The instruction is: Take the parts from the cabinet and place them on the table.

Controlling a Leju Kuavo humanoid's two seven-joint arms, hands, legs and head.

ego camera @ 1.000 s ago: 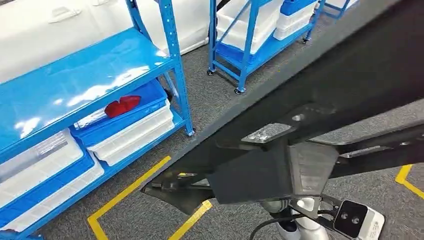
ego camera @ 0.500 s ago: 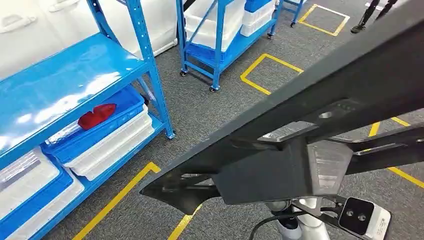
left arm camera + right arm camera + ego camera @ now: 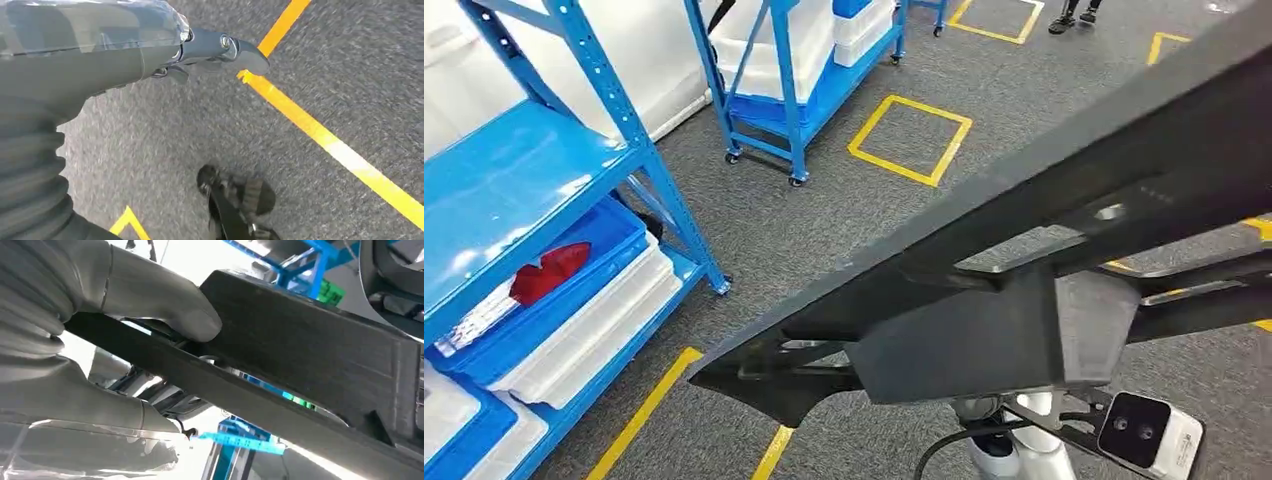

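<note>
One long black part [image 3: 1064,200] is crossing the head view, and one red item [image 3: 549,272] is lying in a blue bin [image 3: 589,262] on the near rack [image 3: 574,60]. Two blue racks are standing on the carpet (the farther one [image 3: 789,90] is on wheels). One full yellow floor square [image 3: 911,138] is showing to the right of them.

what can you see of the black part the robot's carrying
The black part is a long, flat, matte dark piece that looks like moulded plastic, with cut-outs, a round hole and a boxy block underneath. It runs slantwise across the head view, held in the air above the grey carpet. The right hand grips it, thumb pressed on one face.
</note>
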